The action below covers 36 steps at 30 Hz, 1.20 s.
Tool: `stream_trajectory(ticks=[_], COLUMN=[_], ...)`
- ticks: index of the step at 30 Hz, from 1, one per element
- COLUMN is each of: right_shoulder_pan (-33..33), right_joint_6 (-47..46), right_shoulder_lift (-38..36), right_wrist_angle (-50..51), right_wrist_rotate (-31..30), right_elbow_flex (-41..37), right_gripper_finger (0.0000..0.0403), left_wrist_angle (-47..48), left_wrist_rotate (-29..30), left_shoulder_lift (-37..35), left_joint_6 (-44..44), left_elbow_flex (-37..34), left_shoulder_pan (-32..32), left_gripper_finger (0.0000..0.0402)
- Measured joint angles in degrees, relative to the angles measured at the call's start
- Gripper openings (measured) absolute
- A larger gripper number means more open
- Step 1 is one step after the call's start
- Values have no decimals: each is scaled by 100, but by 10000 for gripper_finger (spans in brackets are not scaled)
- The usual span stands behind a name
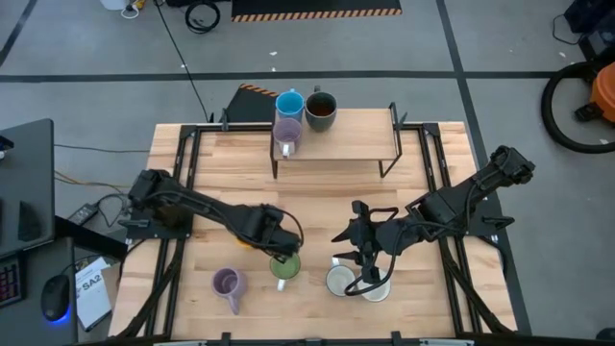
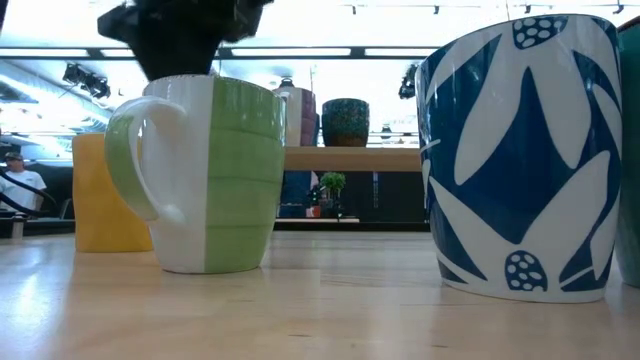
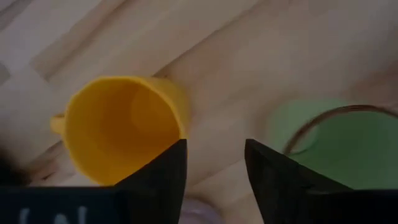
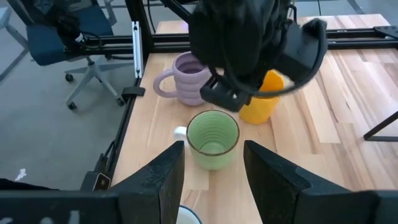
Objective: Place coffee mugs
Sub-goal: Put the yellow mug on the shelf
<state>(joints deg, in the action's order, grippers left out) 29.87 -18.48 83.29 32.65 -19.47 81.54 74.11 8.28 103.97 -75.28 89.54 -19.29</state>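
Observation:
My left gripper hangs open above the table, pointing down between an orange mug and a green-and-white mug, both standing upright on their bases. In the high view it hovers just beyond the green mug. I see no touch. A lilac mug stands near the front left. Two white mugs stand below my right gripper, which is open and empty, aimed at the green mug. A blue, a lilac and a dark brown mug stand on the far rack.
The wire-legged wooden rack spans the table's far middle. In the low view a white mug with blue leaves stands close at the right. Bare tabletop lies between the rack and the near mugs. A person sits in the room at the far left.

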Motion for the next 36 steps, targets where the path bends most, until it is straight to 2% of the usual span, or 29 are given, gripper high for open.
stream_trajectory(ticks=[4,8,13,23,27,36], right_shoulder_pan=[0,2,11,11,11,4], right_joint_6=[-37,-88,-107,-110,-129,-152], right_shoulder_lift=[0,1,0,2,0,1], right_wrist_angle=[-1,-4,-5,-85,-88,-85], right_wrist_rotate=[0,2,1,0,0,-41], right_elbow_flex=[0,0,0,0,0,0], right_gripper_finger=[171,171,171,171,171,171], left_wrist_angle=[67,-58,-867,-1559,-1676,-1699], left_wrist_rotate=[11,-54,-255,-516,-527,-669], left_shoulder_lift=[33,-110,-417,-435,-435,-438], left_joint_6=[68,-31,-86,95,300,1359], left_elbow_flex=[-31,-490,-1085,-1792,-1873,-1871], left_shoulder_pan=[1,33,14,193,289,442], left_gripper_finger=[179,174,172,167,139,34])
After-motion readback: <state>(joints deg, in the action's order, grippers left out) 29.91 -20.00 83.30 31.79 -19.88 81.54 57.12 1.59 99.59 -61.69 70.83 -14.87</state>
